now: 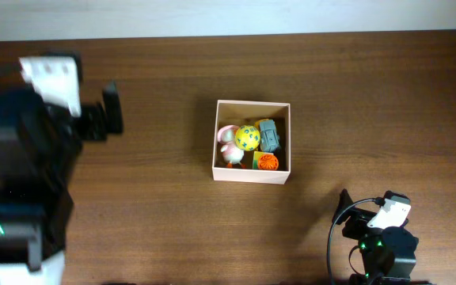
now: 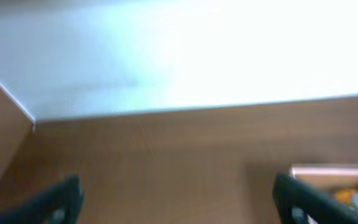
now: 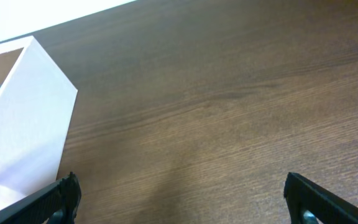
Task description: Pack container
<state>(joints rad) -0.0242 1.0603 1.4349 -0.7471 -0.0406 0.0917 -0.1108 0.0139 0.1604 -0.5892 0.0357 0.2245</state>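
- Container point(image 1: 249, 176), a square open-topped cardboard box with thin white walls and a tan inside, stands upright near the middle of the desk point(image 1: 386, 95), well apart from both arms.
- At least five small toys lie inside it, gathered toward the near side. A yellow ball with dots point(image 1: 247, 138) is in the middle, and a pink toy point(image 1: 228, 147) touches it on the left.
- A grey toy point(image 1: 269, 135) lies just beside the ball on the right, and an orange piece point(image 1: 267, 161) lies against the near wall.
- The left claw point(image 2: 179, 208) is over the left part of the desk and points toward its far edge. Its fingers are spread wide, with only bare wood showing between them.
- The left wrist view is blurred. A corner of the container shows at its right edge, just past one dark fingertip point(image 2: 297, 202), with a hint of orange and grey inside.
- The right claw point(image 3: 185, 205) is at the near right of the desk. Its fingers are also spread wide, with only wood grain between them.
- In the right wrist view, the container's white outer wall fills the left side. It lies ahead of the claw and does not touch it.
- A pale strip point(image 1: 212, 16) runs along beyond the far edge of the desk.
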